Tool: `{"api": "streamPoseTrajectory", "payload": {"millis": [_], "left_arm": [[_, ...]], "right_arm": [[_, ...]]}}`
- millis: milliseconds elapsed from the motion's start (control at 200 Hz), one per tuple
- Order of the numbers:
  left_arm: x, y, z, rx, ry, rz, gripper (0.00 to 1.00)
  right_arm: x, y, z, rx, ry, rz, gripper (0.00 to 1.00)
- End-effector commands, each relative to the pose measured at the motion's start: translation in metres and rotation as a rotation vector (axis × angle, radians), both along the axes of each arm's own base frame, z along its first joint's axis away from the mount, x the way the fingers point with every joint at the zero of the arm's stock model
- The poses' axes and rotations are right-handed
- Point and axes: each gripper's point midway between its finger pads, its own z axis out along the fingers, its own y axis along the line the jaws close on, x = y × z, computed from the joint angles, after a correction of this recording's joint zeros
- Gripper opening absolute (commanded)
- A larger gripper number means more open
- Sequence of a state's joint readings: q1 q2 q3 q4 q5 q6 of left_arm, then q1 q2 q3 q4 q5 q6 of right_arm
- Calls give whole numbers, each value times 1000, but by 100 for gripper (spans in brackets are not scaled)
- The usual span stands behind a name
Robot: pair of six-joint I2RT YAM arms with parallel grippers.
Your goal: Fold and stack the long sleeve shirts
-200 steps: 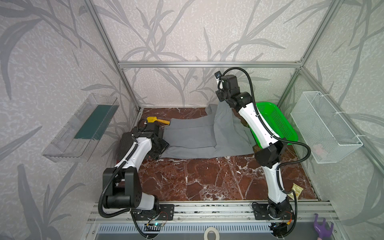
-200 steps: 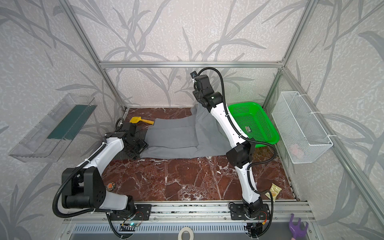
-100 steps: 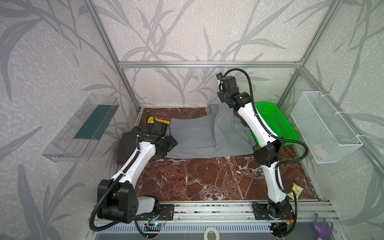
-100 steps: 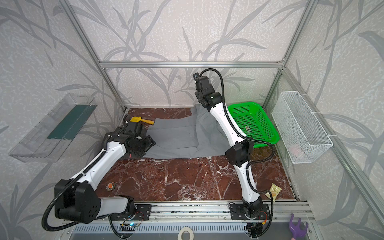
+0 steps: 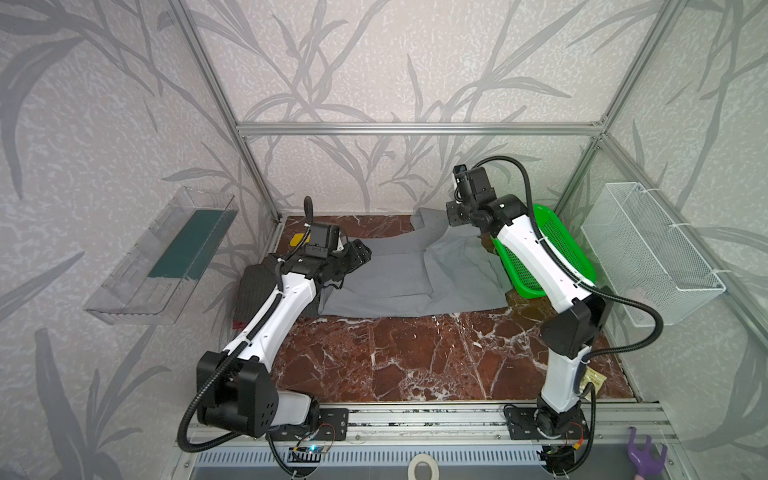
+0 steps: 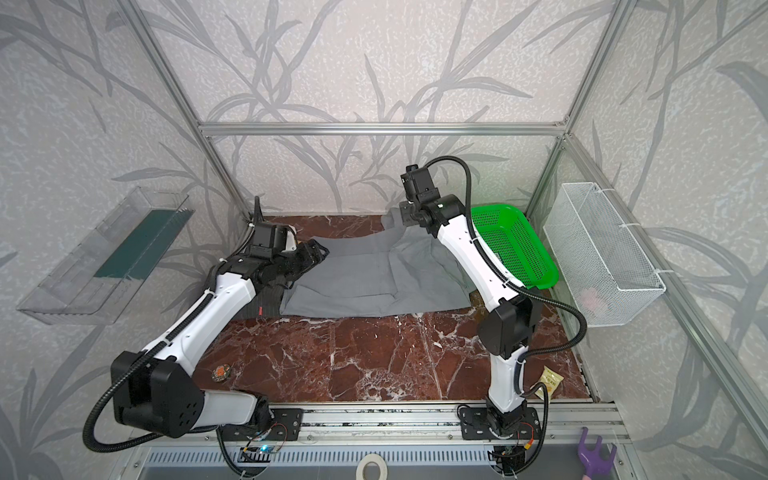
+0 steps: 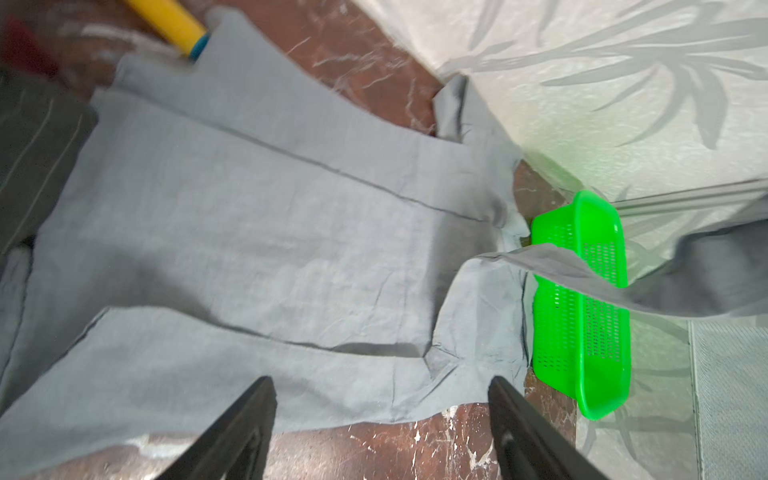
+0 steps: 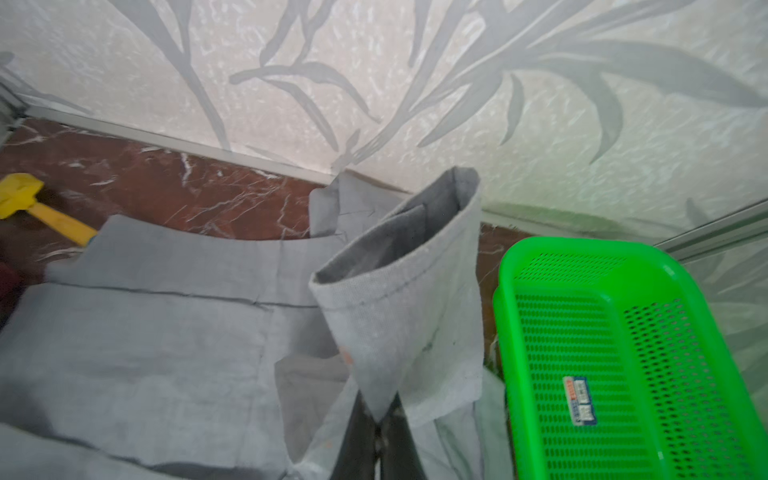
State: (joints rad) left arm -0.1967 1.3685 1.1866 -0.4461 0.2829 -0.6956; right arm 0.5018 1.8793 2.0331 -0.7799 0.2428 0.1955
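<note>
Cloth covers the back of the table [image 5: 415, 357]: the light-grey shirt [image 5: 395, 274] lies spread and mostly flat on the red marble, its long side running left to right in both top views. The right gripper [image 8: 376, 430] is clamped on the shirt's cuff [image 8: 399, 291], with the fabric pinched between its closed jaws. The cuff stands open above the fingers, and the sleeve hangs from it down to the body of the shirt. That lifted sleeve is at the far right end of the garment, close to the back wall and just beside the green basket [image 5: 561, 249] on the table.

The left gripper [image 7: 381, 380] hovers over the shirt's left end with its jaws spread wide and nothing between them; it is well clear of the cloth. Left of the grey shirt lies the pinstriped shirt [image 5: 253, 286], partly under the left arm, with an edge of the dark red garment [image 5: 237, 323] showing beneath it. A yellow tool [image 8: 41, 212] rests near the back wall, just beside the grey shirt's far left corner.
</note>
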Motion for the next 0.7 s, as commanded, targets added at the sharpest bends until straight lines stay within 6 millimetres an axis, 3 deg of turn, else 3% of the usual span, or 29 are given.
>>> {"api": "streamPoseTrajectory", "payload": {"millis": [0,220,235,295,490,575,695], "left_arm": [[6,0,22,78,-114,-66,81],[-1,2,17,89,-93,-70,81],[-1,2,16,89,-91,-70,81],[-3,3,13,89,-91,-69,81],[-11,6,6,116,-86,-78,81],[-15,8,3,139,-87,-86,81],[-19,13,1,167,-91,-85,82]], "right_arm": [[-19,19,-5,222,61,15,0],[-55,45,-42,349,165,14,0],[-60,44,-34,358,148,11,0],[-70,54,-40,360,157,14,0],[-96,87,-79,410,269,-22,0],[-106,107,-102,357,316,-15,17],[-118,129,-98,347,331,70,39]]}}
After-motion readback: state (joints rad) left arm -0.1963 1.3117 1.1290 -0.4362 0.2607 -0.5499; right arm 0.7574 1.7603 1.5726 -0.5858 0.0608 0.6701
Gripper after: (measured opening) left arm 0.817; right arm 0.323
